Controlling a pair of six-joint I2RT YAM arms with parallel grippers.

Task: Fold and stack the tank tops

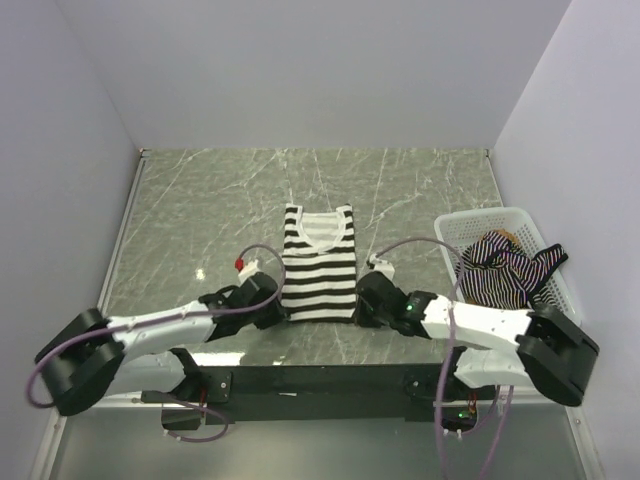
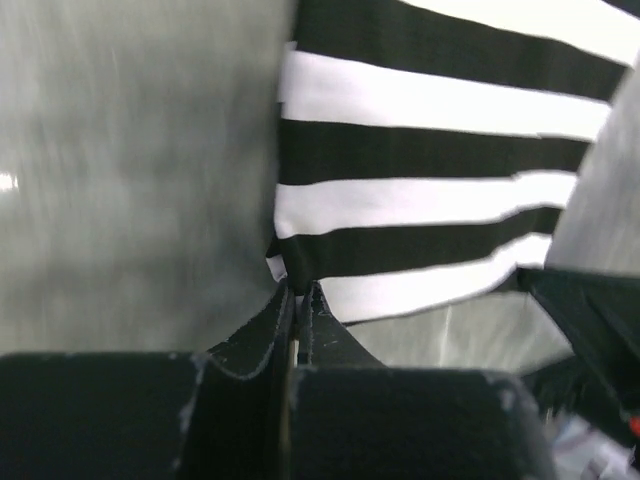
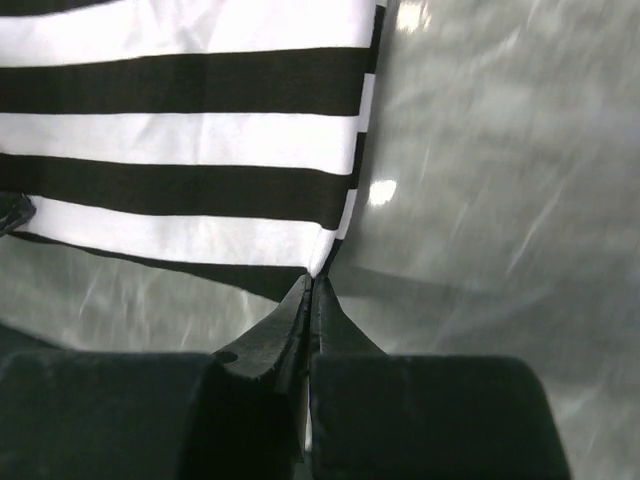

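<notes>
While left gripper (image 2: 298,300) and right gripper (image 3: 312,290) pinch striped top (image 1: 320,275), veined grey tabletop (image 1: 200,200), pale walls (image 1: 300,70).

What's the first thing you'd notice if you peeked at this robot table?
The black-and-white striped tank top lying flat in the middle of the table jumps out first. The left gripper and right gripper each pinch one of its bottom corners. At the right, a white basket holds a heap of other tops.

The top camera looked down over the whole worktop (image 1: 200,200) from behind. Wrist cameras sat close behind the left claw (image 2: 298,292) and right claw (image 3: 311,285), facing the striped top (image 1: 318,275) all three shared.
</notes>
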